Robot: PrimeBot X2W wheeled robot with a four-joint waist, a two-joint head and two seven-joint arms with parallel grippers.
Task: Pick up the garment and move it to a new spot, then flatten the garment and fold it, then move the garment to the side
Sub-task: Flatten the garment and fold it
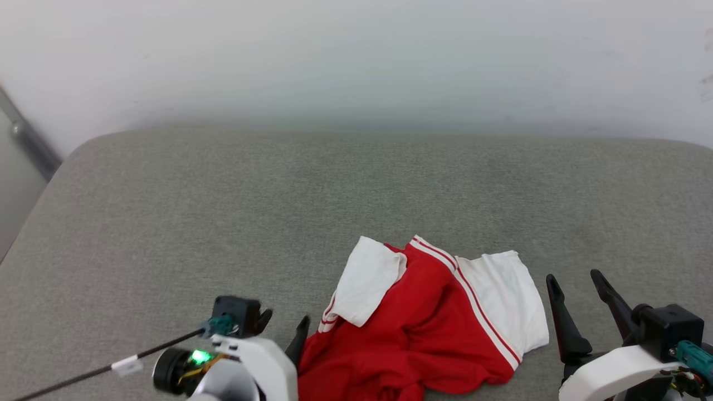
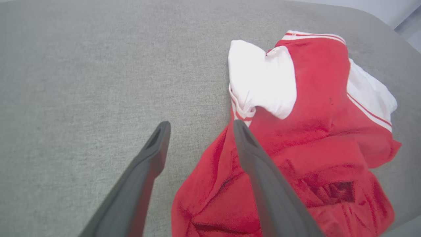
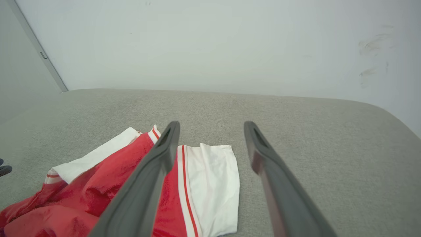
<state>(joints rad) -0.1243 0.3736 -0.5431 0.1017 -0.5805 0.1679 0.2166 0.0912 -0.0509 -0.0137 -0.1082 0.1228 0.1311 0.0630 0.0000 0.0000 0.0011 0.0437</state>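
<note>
The garment point(image 1: 423, 323) lies crumpled on the grey cushioned surface point(image 1: 223, 211), near its front edge and right of centre. It is red with two white, red-striped sleeves, the left one turned up on top and the right one spread out to the right. My left gripper point(image 1: 285, 318) stands open at the garment's left edge. In the left wrist view the left gripper point(image 2: 200, 126) has its right finger over the red cloth point(image 2: 315, 98) and holds nothing. My right gripper point(image 1: 572, 277) is open just right of the white sleeve. From the right wrist, the right gripper point(image 3: 212, 125) hovers to the right of the sleeve and the garment point(image 3: 115, 171), empty.
A white wall point(image 1: 356, 55) rises behind the surface. A dark metal strip point(image 1: 30, 139) runs down at the far left. A thin black cable point(image 1: 111, 365) trails from my left wrist. Bare grey fabric stretches to the left and behind the garment.
</note>
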